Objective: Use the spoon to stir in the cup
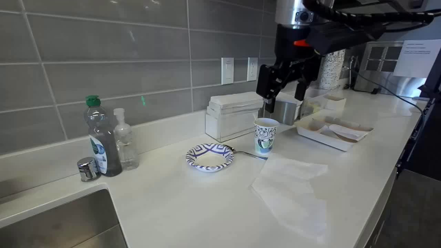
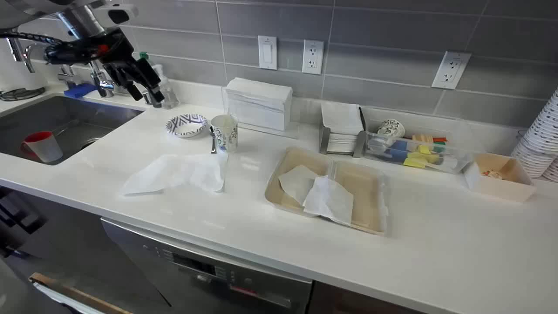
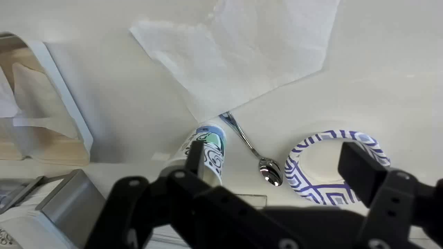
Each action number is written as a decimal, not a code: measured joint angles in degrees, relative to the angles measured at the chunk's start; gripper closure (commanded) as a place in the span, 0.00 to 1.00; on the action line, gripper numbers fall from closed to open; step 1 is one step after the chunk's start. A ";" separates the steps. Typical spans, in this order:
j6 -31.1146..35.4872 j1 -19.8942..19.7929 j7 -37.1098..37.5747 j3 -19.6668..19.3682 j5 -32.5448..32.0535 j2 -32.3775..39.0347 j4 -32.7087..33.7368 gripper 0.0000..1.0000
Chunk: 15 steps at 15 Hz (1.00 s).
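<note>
Hanging above the table (image 2: 436,248), I hold my fingers (image 3: 361,171) spread well apart, and in the wrist view the spoon (image 3: 269,168) shows in the gap between them. It lies on the table between the cup (image 3: 213,148) and the patterned bowl (image 3: 300,180), its scoop nearer the patterned bowl and its handle reaching the edge of a white paper towel (image 3: 242,62); whether the tip slips underneath, I cannot tell. The cup stands upright just beside the handle, printed with dark swirls and green, and a blue band near its base bears what looks like lettering, too tiny for me to read. In an exterior view, a green-capped soap bottle (image 1: 103,131) wears a blue-and-white label (image 1: 98,154) whose brand I cannot make out; a clear pump bottle (image 1: 125,144) stands just beside it. Well apart from these, a posted sheet (image 1: 417,58) hangs against a steel appliance (image 1: 373,79), its few lines of print too small for me. In an exterior view, the dishwasher (image 2: 209,283) has small panel markings, also illegible.
</note>
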 measured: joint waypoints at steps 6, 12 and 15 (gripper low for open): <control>0.00 0.00 0.00 0.00 0.00 0.00 0.00 0.00; 0.00 0.00 0.00 0.00 0.00 0.00 0.00 0.00; 0.70 1.00 0.00 -2.41 0.29 0.37 0.03 0.00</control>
